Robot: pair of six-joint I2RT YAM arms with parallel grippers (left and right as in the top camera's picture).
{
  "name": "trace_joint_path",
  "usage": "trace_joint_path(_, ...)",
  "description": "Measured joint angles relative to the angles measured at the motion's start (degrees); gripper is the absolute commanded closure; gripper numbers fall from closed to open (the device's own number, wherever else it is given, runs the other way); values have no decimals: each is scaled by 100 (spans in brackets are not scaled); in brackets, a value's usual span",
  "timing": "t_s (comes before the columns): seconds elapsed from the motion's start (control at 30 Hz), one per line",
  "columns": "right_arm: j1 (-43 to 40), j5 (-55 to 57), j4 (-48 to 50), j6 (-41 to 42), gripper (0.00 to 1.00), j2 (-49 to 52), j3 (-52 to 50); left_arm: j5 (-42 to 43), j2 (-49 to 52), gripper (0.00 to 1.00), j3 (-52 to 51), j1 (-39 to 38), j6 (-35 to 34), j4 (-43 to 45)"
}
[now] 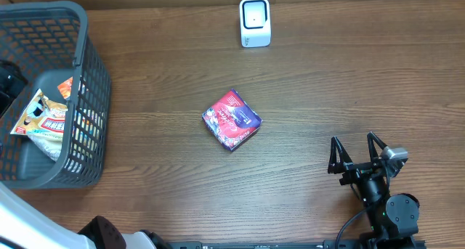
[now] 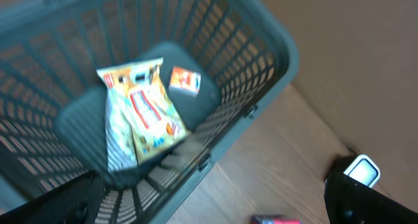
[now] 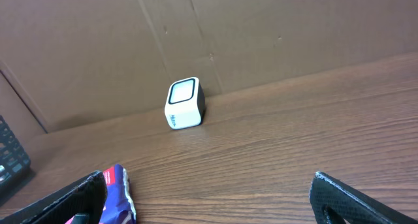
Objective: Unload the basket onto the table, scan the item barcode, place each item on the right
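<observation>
At centre of the overhead frame: red-purple packet [image 1: 231, 119] flat on the table [image 1: 327, 75], nothing touching it; white scanner [image 1: 255, 22] at top centre, well apart. Right gripper [image 1: 353, 141] lower right, jaws fully spread, empty. Left gripper [image 2: 209, 185] over the basket [image 1: 93, 75] at left edge, jaws wide, holding nothing; snack bag [image 2: 140, 119] lies inside

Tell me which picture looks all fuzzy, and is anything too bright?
Left wrist view: fuzzy all over, the basket and snack bag look smeared. Overhead view: sharp, but the scanner window looks washed-out white. Right wrist view: mostly clear, with even light and no harsh shadows.
</observation>
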Motion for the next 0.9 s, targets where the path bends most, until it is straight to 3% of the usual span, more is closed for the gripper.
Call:
trace_joint_path(0.23,0,0,0,0,0,0,0,673,74,0,-866,0,17,-11)
trace_joint_path(0.53,-2,162,50,2,0,0,0,833,149,0,-960,0,17,212)
trace_joint_path(0.9,0,-804,2107,1202,0,7,0,782,149,0,-962,0,17,66)
